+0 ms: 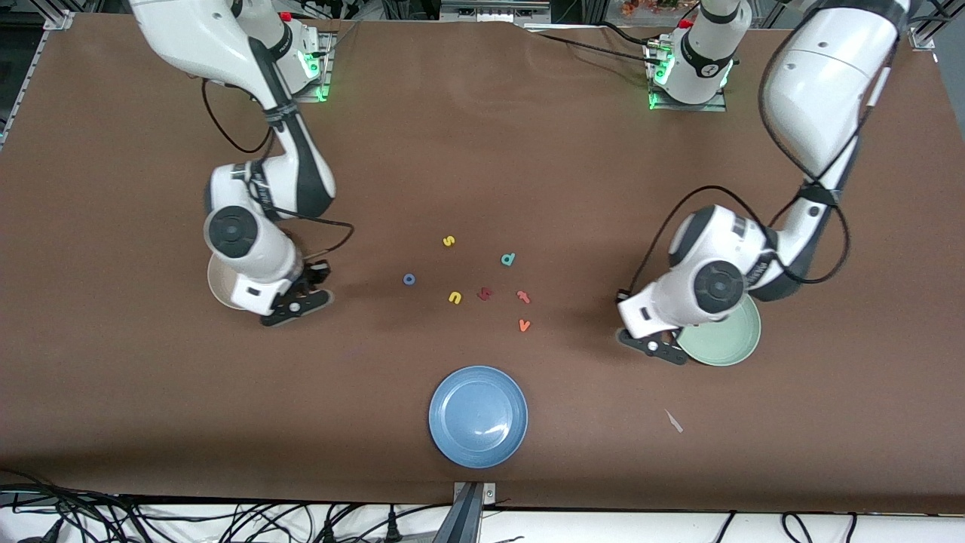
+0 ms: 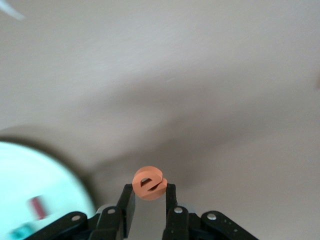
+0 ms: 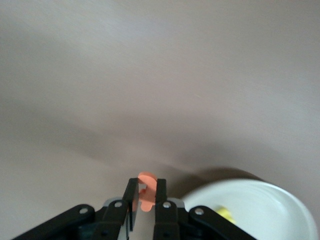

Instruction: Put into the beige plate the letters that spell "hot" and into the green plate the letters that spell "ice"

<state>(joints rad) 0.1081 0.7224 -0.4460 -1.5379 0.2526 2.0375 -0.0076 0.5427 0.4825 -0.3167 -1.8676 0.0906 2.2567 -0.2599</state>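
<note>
- The right gripper (image 1: 301,302) hung over the table by the beige plate (image 1: 217,290), which its wrist mostly hid.
- The left gripper (image 1: 654,345) hung at the green plate (image 1: 735,343)'s rim.
- A blue "o" (image 1: 408,279), yellow "s" (image 1: 448,241), yellow "u" (image 1: 454,297) and teal "d" (image 1: 508,259) lay between the arms.
- A blue plate (image 1: 478,416) sat nearer the camera.

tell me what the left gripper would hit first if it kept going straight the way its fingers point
Probably just bare table. The left gripper, shut on the orange "e", points at open brown surface beside the green plate, whose rim sits off to the side of that line. Depth is hard to judge.
</note>
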